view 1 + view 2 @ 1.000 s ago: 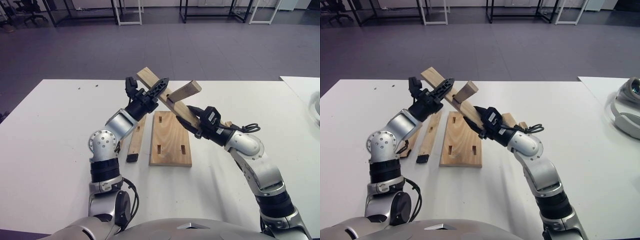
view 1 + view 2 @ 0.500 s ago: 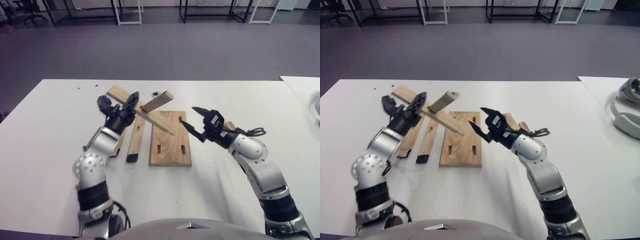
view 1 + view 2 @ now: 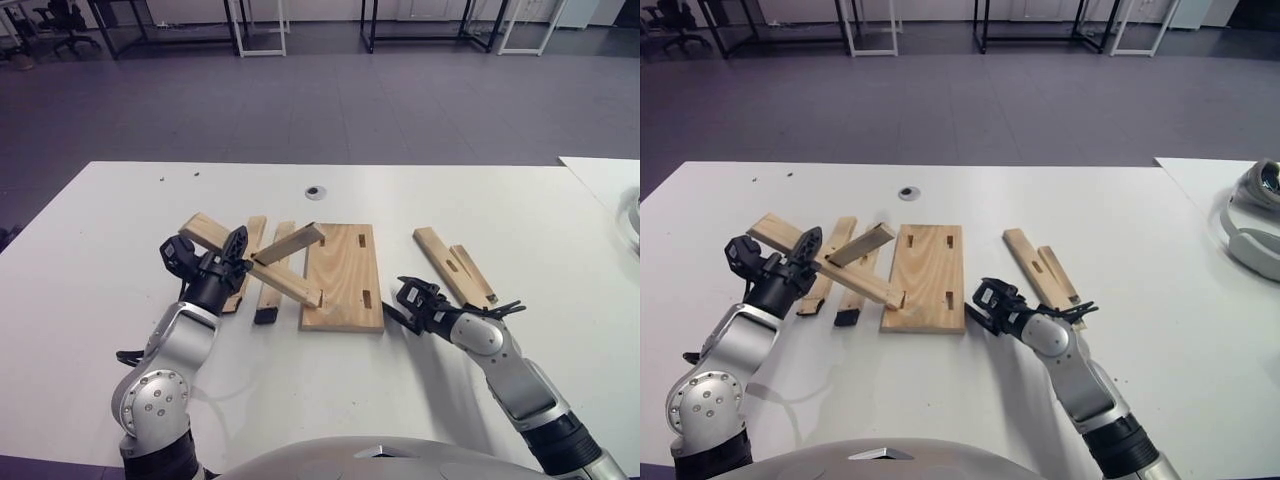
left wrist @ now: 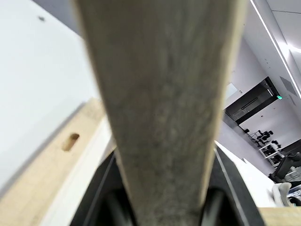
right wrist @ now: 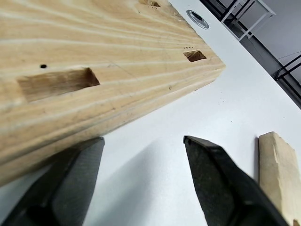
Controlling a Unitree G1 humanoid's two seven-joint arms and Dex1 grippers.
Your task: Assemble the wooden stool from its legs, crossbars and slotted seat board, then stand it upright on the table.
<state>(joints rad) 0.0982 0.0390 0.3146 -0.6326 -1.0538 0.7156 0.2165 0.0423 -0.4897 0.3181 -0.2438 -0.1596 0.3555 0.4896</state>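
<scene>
My left gripper (image 3: 205, 246) is shut on a wooden leg (image 3: 290, 286) that slants low over the table, its far end touching the near left corner of the slotted seat board (image 3: 342, 262). A short crossbar (image 3: 296, 243) sticks up from that leg. In the left wrist view the leg (image 4: 160, 94) sits between my fingers. My right gripper (image 3: 394, 300) is open, low on the table beside the board's front right corner, holding nothing. The right wrist view shows its open fingers (image 5: 221, 183) facing the board's edge (image 5: 94, 42) and slots.
Two more wooden pieces (image 3: 268, 298) lie flat left of the board, under the held leg. Another two (image 3: 450, 262) lie to the right, behind my right gripper. A small round cap (image 3: 317, 191) sits behind the board. A white headset (image 3: 1252, 215) lies on the neighbouring table to the right.
My left arm has brought the leg with its crossbar down and left, from high over the board to just above the table. My right gripper let go of it and dropped to the board's front right corner.
</scene>
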